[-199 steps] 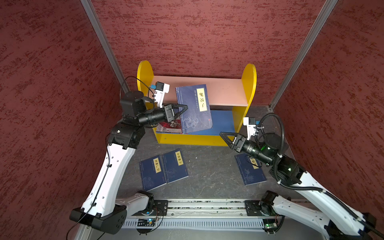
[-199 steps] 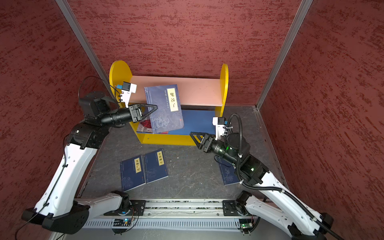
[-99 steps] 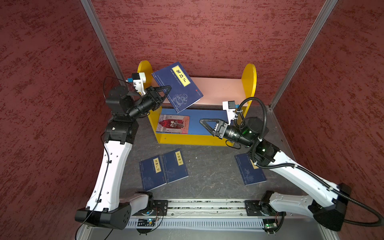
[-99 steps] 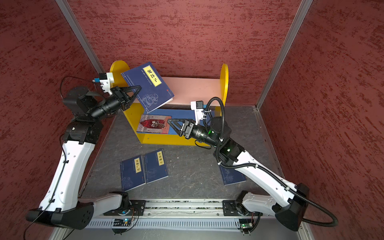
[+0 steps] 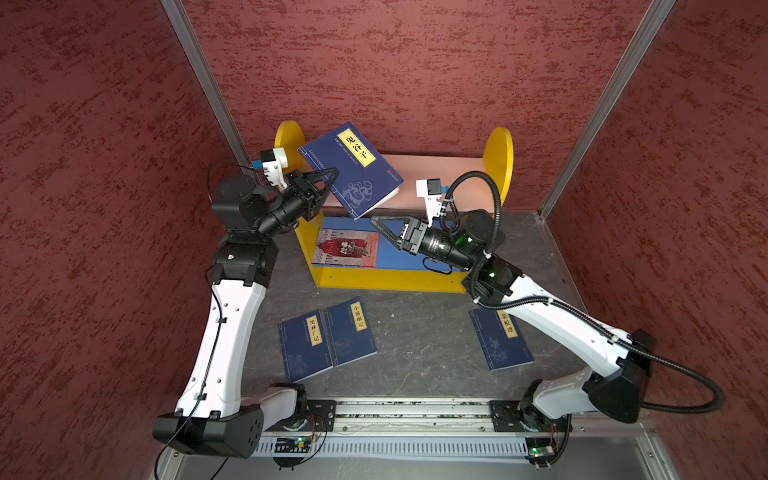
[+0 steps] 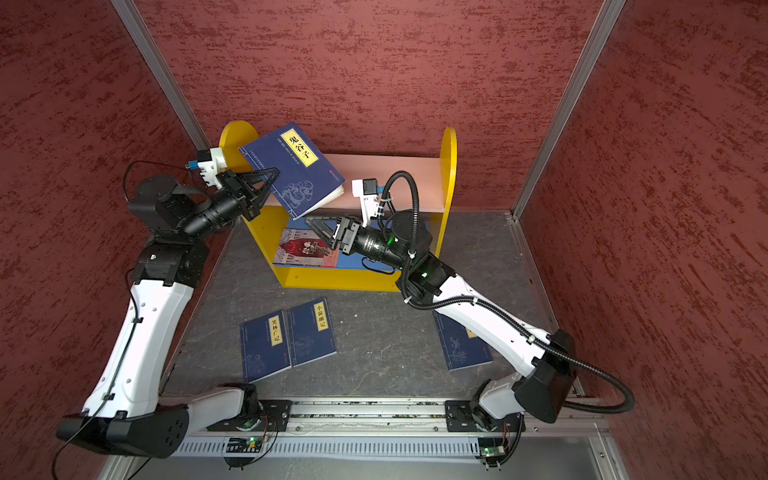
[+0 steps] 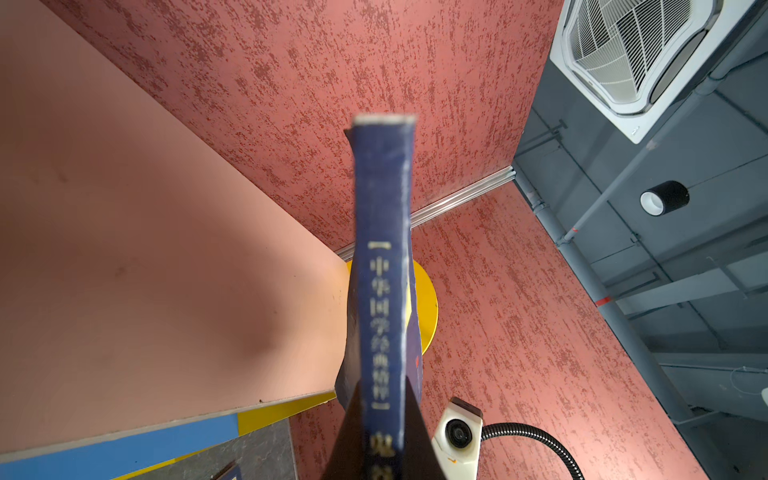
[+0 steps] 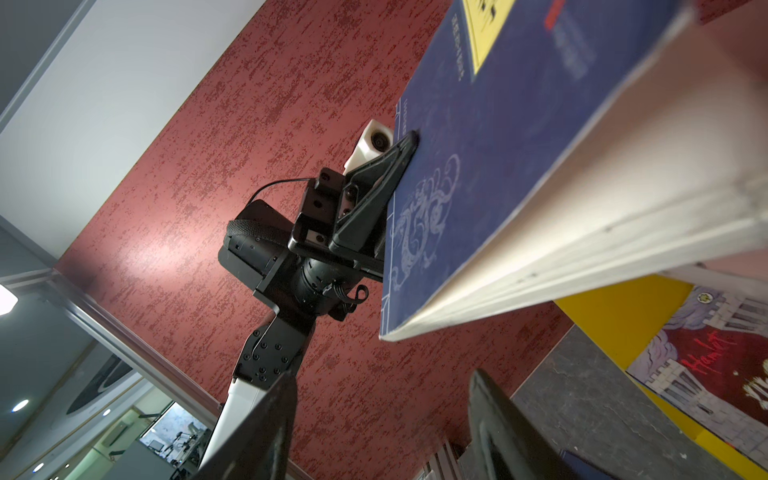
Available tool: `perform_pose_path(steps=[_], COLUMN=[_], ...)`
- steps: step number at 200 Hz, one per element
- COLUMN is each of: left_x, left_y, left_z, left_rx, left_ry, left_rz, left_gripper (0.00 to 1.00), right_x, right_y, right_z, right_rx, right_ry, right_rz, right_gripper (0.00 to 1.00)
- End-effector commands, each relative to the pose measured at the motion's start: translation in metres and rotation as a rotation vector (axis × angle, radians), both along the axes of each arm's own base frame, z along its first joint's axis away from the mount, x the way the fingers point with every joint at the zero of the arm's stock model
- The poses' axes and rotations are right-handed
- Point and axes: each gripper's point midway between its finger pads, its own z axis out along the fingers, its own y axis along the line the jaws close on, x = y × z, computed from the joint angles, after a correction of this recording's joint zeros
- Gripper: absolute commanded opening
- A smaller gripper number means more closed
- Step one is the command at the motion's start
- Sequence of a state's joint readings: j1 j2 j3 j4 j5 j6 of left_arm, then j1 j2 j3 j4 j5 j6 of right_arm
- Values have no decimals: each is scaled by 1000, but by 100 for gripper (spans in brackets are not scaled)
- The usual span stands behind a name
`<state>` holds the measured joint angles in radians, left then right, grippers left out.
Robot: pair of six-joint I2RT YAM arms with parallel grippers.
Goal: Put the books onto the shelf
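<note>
My left gripper (image 5: 333, 171) (image 6: 273, 170) (image 7: 382, 399) is shut on the spine edge of a navy book with a yellow label (image 5: 353, 166) (image 6: 293, 166) (image 7: 384, 249) (image 8: 498, 124). It holds the book tilted in the air over the left end of the shelf's pink upper board (image 5: 449, 174) (image 6: 395, 174). My right gripper (image 5: 374, 218) (image 6: 309, 220) (image 8: 382, 374) stands open and empty just below the book's lower corner. A red book (image 5: 347, 248) (image 6: 307, 249) (image 8: 715, 365) lies flat on the blue lower board (image 5: 399, 253).
Two navy books (image 5: 305, 345) (image 5: 351, 330) lie side by side on the grey floor in front of the shelf. Another navy book (image 5: 500, 340) lies at the right, partly under my right arm. Red walls close in on three sides; a metal rail (image 5: 415, 409) runs along the front.
My left gripper has lifted the navy book from in front of the lower board up beside the upper board and tilted it. My right arm has reached in under the book.
</note>
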<state>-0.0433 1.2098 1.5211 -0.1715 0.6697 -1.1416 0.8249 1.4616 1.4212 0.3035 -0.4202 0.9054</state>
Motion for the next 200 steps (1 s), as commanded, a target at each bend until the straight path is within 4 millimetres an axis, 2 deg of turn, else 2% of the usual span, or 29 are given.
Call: perform_pose_path(steps=[1,90,110,129,138,181,197,200], left_x=[-6,-1,-1,-1,-1,-1,-2,-3], left_y=[7,13,13,14,14,15,15,15], left_z=[24,21,20,19,18,7,5,5], left_rx=[-67,-129,-129,-128,-126,-118,-114,-112], left_ry=[-69,-31,-28,-20,-17,20,26,27], left_rz=[11,19,21,24,25,32,34,34], left_gripper=[0,0,0,0,0,0,0,3], right_x=[-3,30,38,44,47,57,59,60], right_y=[6,26,30,31,31,37,40,40], right_z=[23,34,34,35,35,35,35,35], right_rx=[54,55,41,34,28,-23,-36,-39], right_ry=[-44,-58,-59,-62,-62,-67,-66,-66], right_rz=[27,-49,-75,-101,-116,-134,-125,-123], right_gripper=[66,63,53,33,27,9,8,8])
